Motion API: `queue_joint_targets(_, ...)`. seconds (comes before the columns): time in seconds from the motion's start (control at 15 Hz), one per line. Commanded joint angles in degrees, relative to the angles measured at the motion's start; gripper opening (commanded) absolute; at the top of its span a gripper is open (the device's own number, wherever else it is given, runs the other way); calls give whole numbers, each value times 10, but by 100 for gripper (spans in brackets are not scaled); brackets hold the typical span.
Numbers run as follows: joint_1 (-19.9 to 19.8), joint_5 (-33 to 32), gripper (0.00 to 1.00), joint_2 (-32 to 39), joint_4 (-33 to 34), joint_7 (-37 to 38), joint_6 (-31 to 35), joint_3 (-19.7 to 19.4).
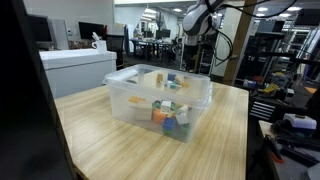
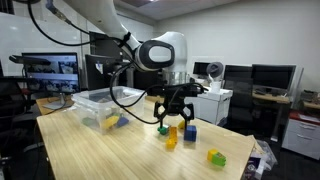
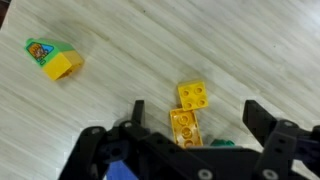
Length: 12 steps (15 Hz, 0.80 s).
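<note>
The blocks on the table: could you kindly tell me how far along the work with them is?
Done: several blocks already lie in the clear bin. In hand: the gripper is open and holds nothing, above a yellow block and an orange block. Left: those two, a blue block, a small green block and a green-and-yellow block lie on the table, none gripped yet.
</note>
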Motion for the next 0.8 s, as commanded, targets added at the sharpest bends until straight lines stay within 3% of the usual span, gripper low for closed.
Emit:
queue_joint_targets(0.0,-52,49,100,57,65,-91,-32,50)
queue_joint_targets(0.2,-75,76,100,93,104,-148,-67,70)
queue_joint_targets(0.73,-82,76,100,148,180,-192,-115,78)
